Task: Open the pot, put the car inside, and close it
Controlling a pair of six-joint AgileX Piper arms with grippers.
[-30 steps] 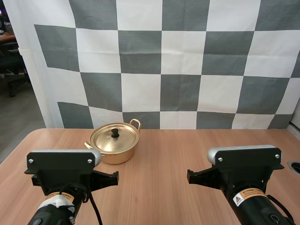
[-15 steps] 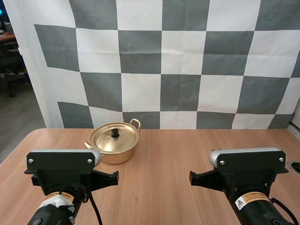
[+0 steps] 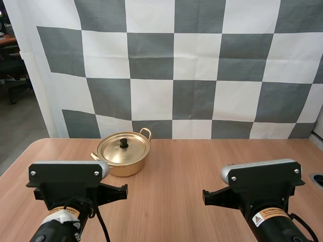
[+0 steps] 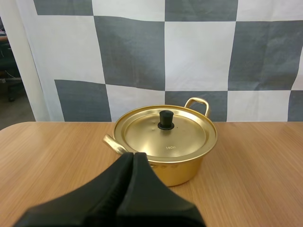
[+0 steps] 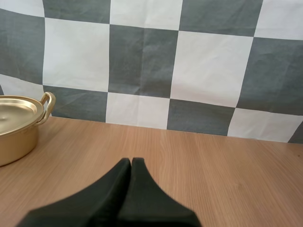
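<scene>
**High view.** A gold-coloured pot (image 3: 122, 164) stands on the wooden table (image 3: 202, 161), left of centre in the frame and toward the table's far edge. Its lid (image 3: 123, 151) lies flat on the rim, so the pot is closed. A black knob (image 3: 123, 143) stands upright at the lid's middle. One loop handle (image 3: 146, 133) projects at the pot's upper right. The left arm (image 3: 68, 184) fills the lower left of the frame, directly below the pot. The right arm (image 3: 262, 186) fills the lower right, well apart from the pot, with bare table between them.

**Left wrist view.** The left end effector (image 4: 133, 155) grips nothing: its two black fingers lie pressed together as one dark wedge. The wedge points straight at the pot (image 4: 165, 163), and its tip overlaps the pot's near rim in the picture. Whether the tip touches the pot cannot be told. The knob (image 4: 165, 119) lies beyond the tip and slightly to its right, clear of the fingers.

**Right wrist view.** The right end effector (image 5: 131, 161) is likewise closed on nothing, a single dark wedge over bare table. The pot (image 5: 16, 127), one loop handle (image 5: 47, 106) turned toward the wedge, lies off to the wedge's left, well apart from it.
</scene>
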